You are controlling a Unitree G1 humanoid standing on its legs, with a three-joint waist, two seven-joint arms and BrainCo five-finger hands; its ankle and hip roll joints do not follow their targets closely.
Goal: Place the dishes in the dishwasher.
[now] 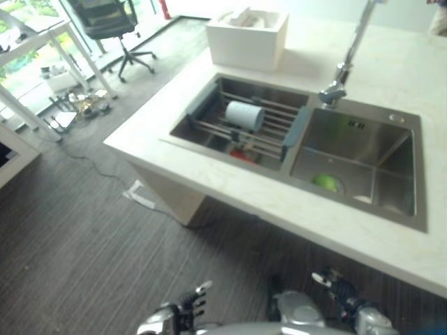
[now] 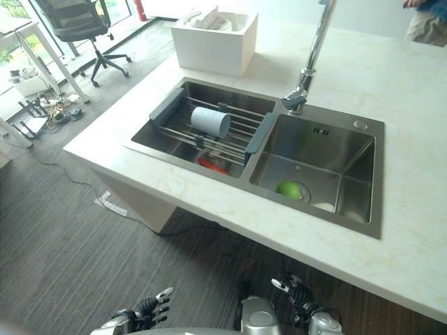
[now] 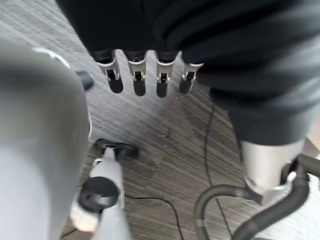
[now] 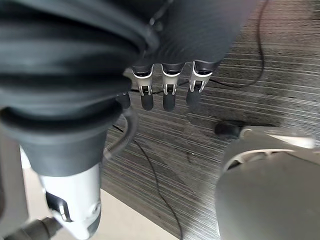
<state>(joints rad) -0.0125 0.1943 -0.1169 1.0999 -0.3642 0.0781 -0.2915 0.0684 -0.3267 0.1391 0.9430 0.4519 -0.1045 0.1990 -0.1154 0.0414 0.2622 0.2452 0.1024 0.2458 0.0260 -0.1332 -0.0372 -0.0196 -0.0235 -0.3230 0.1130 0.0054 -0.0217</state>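
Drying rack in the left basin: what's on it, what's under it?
A pale blue cup lies on its side on the rack. Something red shows beneath the bars; they cover most of it.

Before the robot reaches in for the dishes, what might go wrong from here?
The pale blue cup lies on its side on the rack over the left basin, so it may roll when touched. The tall faucet stands between the basins and an arm could hit it. Both the left hand and the right hand hang low, below the countertop edge.
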